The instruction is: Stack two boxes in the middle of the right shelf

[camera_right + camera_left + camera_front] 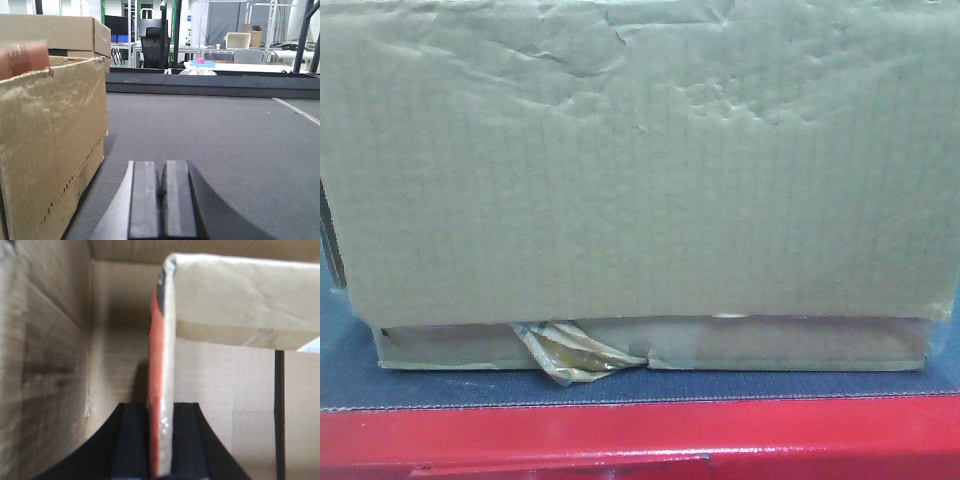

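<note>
In the front view a dented flap hangs down over the front of the large brown box [640, 160], whose lower part shows beneath it, with a yellowish tape tuft [565, 355] sticking out. The box stands on a grey mat. My left gripper [161, 412] is shut on a red-taped cardboard flap [240, 295] of a box, with cardboard walls all around it. My right gripper [161, 172] is shut with nothing in it, low over the mat, just right of a brown box [50, 140].
The grey-matted platform [620, 388] has a red front edge [640, 440]. In the right wrist view the mat [225, 130] stretches ahead to a dark rail [210, 82], and another carton [55, 30] stands behind the near box. Desks and chairs lie beyond.
</note>
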`<action>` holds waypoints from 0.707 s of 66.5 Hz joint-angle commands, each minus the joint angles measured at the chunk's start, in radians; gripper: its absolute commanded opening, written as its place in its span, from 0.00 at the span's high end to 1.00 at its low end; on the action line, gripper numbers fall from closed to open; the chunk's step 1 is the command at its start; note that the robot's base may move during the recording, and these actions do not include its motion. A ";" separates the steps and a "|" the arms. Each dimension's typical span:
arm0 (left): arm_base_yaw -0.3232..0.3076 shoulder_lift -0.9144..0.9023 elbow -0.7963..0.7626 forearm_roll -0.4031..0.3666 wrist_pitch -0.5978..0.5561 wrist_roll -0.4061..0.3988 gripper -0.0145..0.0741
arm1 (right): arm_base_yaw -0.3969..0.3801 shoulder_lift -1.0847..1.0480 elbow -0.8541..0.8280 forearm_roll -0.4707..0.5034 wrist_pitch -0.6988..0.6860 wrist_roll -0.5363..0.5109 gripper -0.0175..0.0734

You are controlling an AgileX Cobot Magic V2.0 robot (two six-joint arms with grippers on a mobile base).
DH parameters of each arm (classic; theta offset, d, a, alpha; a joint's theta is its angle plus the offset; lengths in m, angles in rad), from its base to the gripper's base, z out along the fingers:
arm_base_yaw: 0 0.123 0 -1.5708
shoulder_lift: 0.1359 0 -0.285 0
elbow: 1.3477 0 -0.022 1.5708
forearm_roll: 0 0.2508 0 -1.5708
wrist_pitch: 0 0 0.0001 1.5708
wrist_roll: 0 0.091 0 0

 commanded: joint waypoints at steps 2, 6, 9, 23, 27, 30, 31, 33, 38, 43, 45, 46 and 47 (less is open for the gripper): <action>0.008 0.007 -0.006 0.003 -0.007 0.000 0.96 | -0.006 -0.003 0.000 -0.001 -0.015 -0.007 0.99; 0.008 0.007 -0.006 0.006 -0.009 0.000 0.96 | -0.006 -0.003 0.000 -0.001 -0.015 -0.007 0.99; 0.008 0.007 -0.006 0.008 -0.015 0.000 0.96 | -0.006 -0.003 0.000 -0.001 -0.015 -0.007 0.99; 0.008 0.007 -0.006 0.013 -0.029 0.000 0.96 | -0.006 -0.003 0.000 -0.001 -0.015 -0.007 0.99; 0.008 0.007 -0.006 0.013 -0.029 0.002 0.95 | -0.006 -0.003 0.000 -0.001 -0.015 -0.007 0.99; 0.008 0.007 -0.006 0.013 -0.029 0.002 0.90 | -0.006 -0.003 0.000 -0.001 -0.015 -0.007 0.99; 0.008 0.007 -0.006 0.013 -0.029 0.002 0.87 | -0.006 -0.003 0.000 -0.001 -0.015 -0.007 0.99; 0.008 0.007 -0.006 0.013 -0.029 0.002 0.82 | -0.006 -0.003 0.000 -0.001 -0.015 -0.007 0.99; 0.008 0.007 -0.006 0.013 -0.029 0.002 0.67 | -0.006 -0.003 0.000 -0.001 -0.015 -0.007 0.99; 0.008 0.007 -0.006 0.013 -0.031 0.002 0.55 | -0.006 -0.003 0.000 -0.001 -0.015 -0.007 0.99; 0.008 0.007 -0.006 0.013 -0.033 0.002 0.51 | -0.006 -0.003 0.000 -0.001 -0.015 -0.007 0.99; 0.008 0.007 -0.006 0.013 -0.033 0.002 0.49 | -0.006 -0.003 0.000 -0.001 -0.015 -0.007 0.99; 0.008 0.007 -0.006 0.013 -0.036 0.002 0.47 | -0.006 -0.003 0.000 -0.001 -0.015 -0.007 0.99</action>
